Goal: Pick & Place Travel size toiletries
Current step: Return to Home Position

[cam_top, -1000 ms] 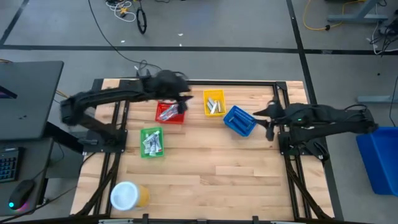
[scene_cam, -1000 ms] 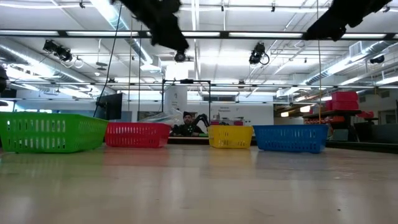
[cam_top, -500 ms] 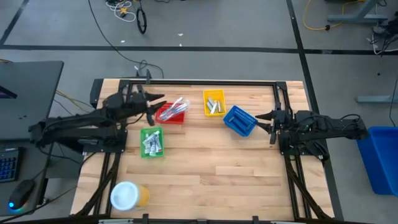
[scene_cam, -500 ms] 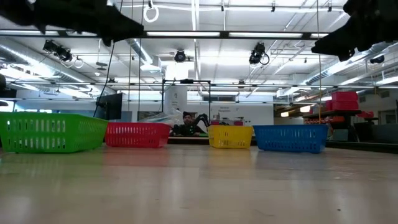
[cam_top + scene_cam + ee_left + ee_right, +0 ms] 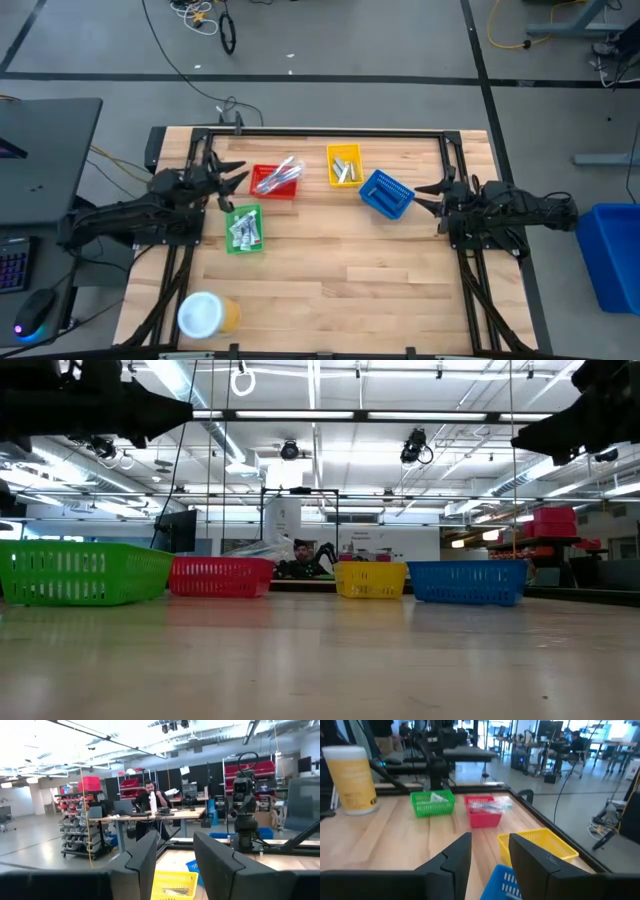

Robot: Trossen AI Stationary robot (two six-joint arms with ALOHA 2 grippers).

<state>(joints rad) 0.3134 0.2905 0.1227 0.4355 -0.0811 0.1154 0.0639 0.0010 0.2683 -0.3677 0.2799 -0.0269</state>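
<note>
At centre-left and centre-right, the left gripper (image 5: 232, 185) and right gripper (image 5: 421, 195) are hovering above the table (image 5: 350, 275), jaws parted, holding nothing.

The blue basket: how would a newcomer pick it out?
On the wooden table seen from above, four small baskets sit in the far half. The blue basket is the rightmost, nearest the right gripper. Unlike the red basket, the yellow basket and the green basket, it lies plainly slanted to the table's edges.

Dark arms (image 5: 130, 212) — blocky jaws (matte black).
</note>
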